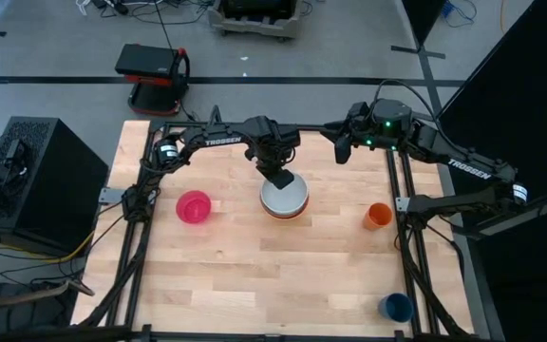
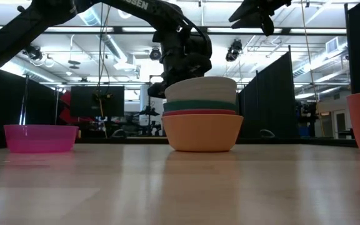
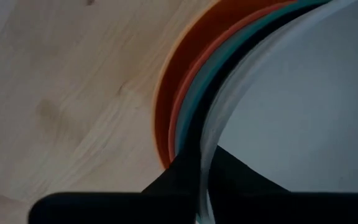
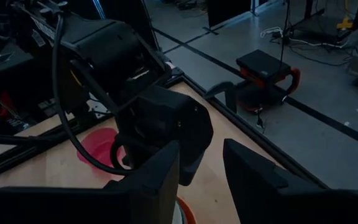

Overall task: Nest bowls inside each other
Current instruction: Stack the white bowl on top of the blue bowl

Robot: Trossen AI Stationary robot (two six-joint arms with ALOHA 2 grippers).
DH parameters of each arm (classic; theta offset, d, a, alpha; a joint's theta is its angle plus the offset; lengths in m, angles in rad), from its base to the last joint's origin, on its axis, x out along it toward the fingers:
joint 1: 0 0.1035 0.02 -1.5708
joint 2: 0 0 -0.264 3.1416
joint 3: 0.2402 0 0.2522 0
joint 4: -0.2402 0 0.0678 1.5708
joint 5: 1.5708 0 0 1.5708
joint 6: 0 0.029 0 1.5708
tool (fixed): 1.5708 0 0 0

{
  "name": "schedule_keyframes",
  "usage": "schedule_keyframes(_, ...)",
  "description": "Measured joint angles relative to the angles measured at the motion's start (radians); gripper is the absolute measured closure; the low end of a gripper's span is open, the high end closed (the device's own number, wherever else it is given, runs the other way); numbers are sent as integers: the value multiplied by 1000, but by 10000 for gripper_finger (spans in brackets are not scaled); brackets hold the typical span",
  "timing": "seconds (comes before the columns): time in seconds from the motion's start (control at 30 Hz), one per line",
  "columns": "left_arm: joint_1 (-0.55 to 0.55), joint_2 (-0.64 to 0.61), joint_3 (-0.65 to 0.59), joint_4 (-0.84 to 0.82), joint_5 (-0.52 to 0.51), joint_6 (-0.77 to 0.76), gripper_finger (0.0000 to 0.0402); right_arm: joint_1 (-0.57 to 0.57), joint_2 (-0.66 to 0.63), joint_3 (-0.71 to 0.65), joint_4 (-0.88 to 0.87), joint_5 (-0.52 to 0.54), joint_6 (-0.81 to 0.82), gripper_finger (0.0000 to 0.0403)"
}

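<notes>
At the table's middle stands a stack of bowls: yellow-orange [image 2: 202, 132] at the bottom, then red-orange [image 2: 200, 112], teal [image 2: 200, 105] and, on top, the white bowl [image 1: 287, 197]. My left gripper [image 1: 277, 180] reaches down over the stack's far side and is shut on the white bowl. The pink bowl [image 1: 194, 206] rests on its base alone, to the stack's left. My right gripper [image 1: 342, 150] hangs open, high above the table's far right, with nothing between its fingers [image 4: 166, 168]. My left gripper pinches the white bowl's rim [image 3: 207, 143] on its far side, one finger [image 3: 241, 177] inside the bowl and one [image 3: 169, 180] outside. The fingers come from above, pointing steeply down. The bowl sits about level with its lower part inside the teal bowl [image 3: 188, 112].
A small orange cup [image 1: 378, 215] stands near the right edge and a dark blue cup [image 1: 396, 306] at the near right corner. Bare wood lies in front of the stack and between it and the pink bowl [image 2: 40, 137].
</notes>
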Motion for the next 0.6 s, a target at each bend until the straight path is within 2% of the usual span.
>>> schedule_keyframes(0.6, 2, -1, 65, -109, -4, 10, 269, -11, 0, 0, -16, 0, -5, 276)
